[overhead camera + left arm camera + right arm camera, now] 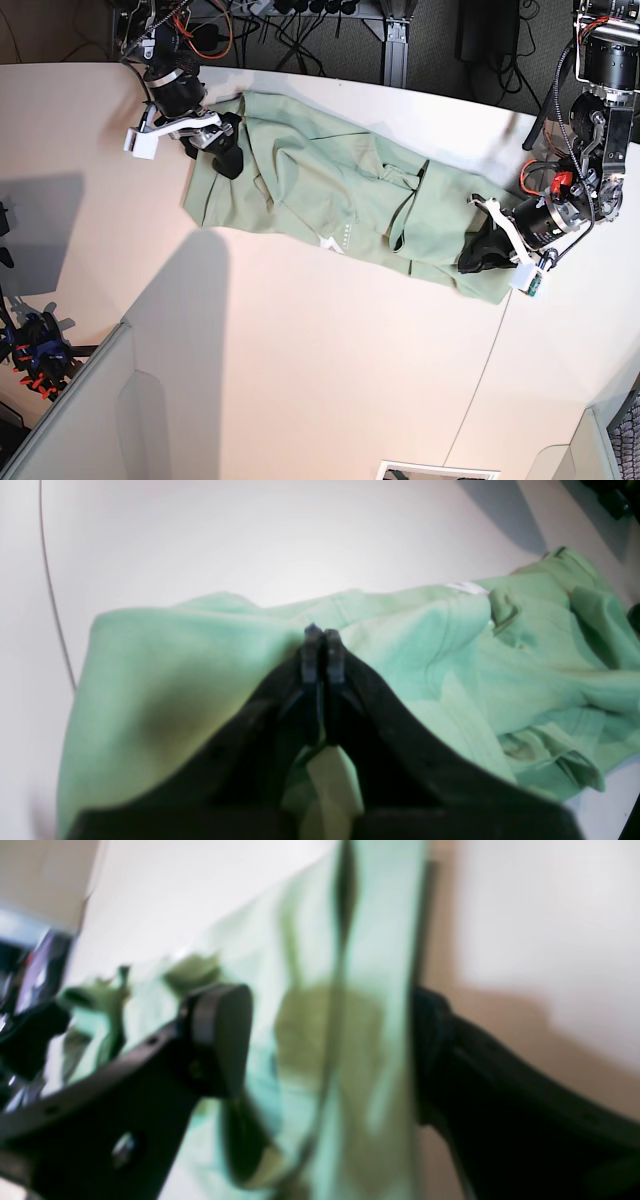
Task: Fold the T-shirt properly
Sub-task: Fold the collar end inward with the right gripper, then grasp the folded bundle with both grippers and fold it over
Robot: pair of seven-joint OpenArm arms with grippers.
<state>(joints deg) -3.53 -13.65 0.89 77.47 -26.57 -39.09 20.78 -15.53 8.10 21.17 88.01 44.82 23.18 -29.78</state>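
- While the T-shirt (340, 195) is lying stretched in a long band from the upper left toward the right middle of the base view, no tidy fold is showing yet; I judge the task to be near its start.
- The left gripper (322, 635) is holding nothing, its jaws pressed together in front of the green fabric at the centre of the left wrist view.
- The right gripper (330, 1040) is straddling a hanging strip of the shirt, its two fingers (220, 1035) standing apart with cloth between them; the blur is hiding whether they are actually pressing it.
- The middle of the shirt is bunching in creases near its tiny white mark (328, 242).
- Flattening, folding the sleeves and doubling the body are all remaining, by my reading.
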